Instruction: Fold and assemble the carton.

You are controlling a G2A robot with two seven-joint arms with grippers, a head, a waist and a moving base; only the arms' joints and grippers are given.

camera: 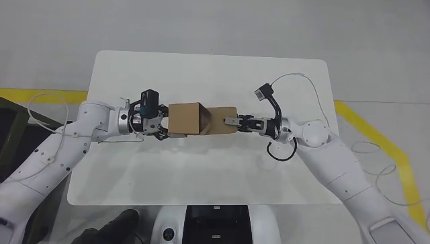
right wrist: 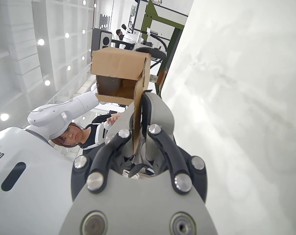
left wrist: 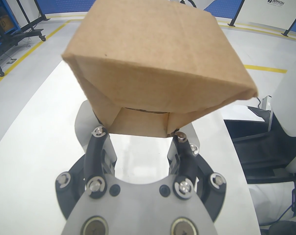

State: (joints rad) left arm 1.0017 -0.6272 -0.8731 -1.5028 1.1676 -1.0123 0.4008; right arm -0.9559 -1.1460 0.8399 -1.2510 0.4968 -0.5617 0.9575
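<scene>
A brown cardboard carton (camera: 185, 118) is held above the middle of the white table (camera: 208, 76), between my two arms. My left gripper (camera: 161, 122) is open at its left end: in the left wrist view its fingers (left wrist: 99, 133) stand apart below the folded end flaps of the carton (left wrist: 150, 57). My right gripper (camera: 232, 121) is shut on the long open flap (camera: 222, 119) at the right end. In the right wrist view that flap (right wrist: 137, 113) runs edge-on between the fingers (right wrist: 153, 108), and the carton (right wrist: 118, 73) stands open towards the camera.
The table's front edge (camera: 201, 202) lies close to the robot. A yellow floor line (camera: 376, 136) runs past the right side. Bare table surface lies behind and in front of the carton.
</scene>
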